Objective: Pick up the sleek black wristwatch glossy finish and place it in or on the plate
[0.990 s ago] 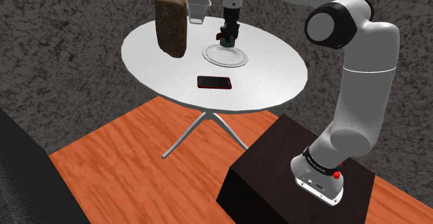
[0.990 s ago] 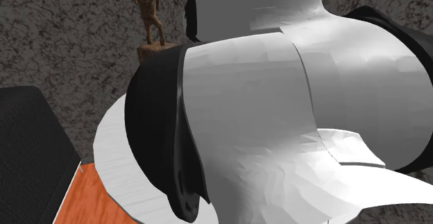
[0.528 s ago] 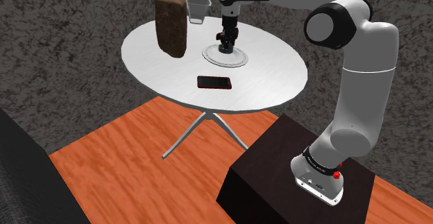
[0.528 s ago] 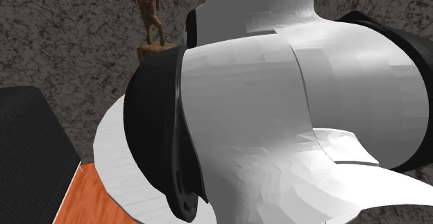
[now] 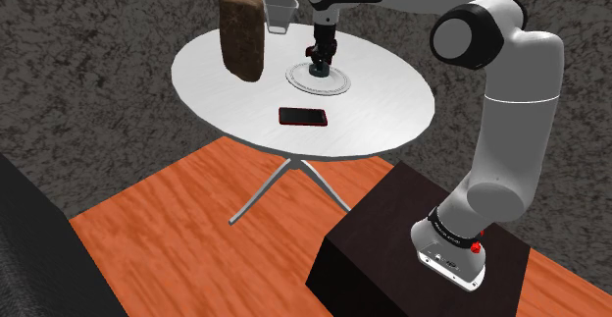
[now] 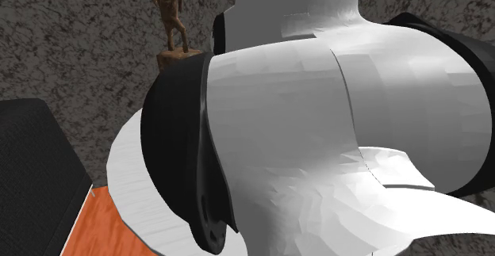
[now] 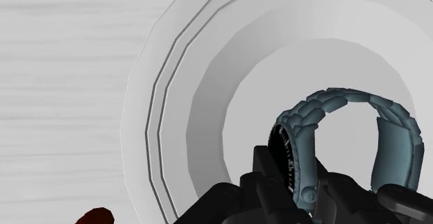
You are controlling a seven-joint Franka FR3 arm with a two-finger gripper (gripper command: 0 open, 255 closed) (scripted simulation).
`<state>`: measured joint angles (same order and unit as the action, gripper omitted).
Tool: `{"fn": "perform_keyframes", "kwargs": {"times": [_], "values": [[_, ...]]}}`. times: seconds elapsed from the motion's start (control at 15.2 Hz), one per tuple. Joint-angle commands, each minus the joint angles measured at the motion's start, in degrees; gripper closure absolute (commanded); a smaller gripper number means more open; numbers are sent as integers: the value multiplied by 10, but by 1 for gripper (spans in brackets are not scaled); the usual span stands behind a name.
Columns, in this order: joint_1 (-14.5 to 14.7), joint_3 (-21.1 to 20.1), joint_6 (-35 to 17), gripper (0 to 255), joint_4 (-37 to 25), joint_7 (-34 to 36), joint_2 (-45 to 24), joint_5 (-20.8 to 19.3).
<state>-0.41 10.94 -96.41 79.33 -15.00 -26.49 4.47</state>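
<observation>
The white arm (image 6: 317,135) blocks most of the second exterior view, leaving a strip of the round white table (image 6: 127,185) and the legs and body of a brown statue (image 6: 168,13). In the shoulder view the table's near half lies open around a red-edged phone (image 5: 302,117); the statue and a small cup (image 5: 280,12) stand toward the far rim. The white plate (image 5: 338,82) sits mid-table. The gripper (image 5: 320,67) hangs over its centre, fingers clasping the grey-blue wristwatch (image 7: 332,105), whose lower part they hide; contact with the plate cannot be told.
</observation>
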Motion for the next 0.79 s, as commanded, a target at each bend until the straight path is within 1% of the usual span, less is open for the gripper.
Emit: {"fn": "perform_keyframes", "kwargs": {"times": [0.0,0.33,0.59,0.73], "values": [[0,0,0,0,0,0,0,0],[0,0,0,0,0,0,0,0],[-7,0,83,0,-103,1,-20,2],[-7,0,83,0,-103,1,-20,2]]}}
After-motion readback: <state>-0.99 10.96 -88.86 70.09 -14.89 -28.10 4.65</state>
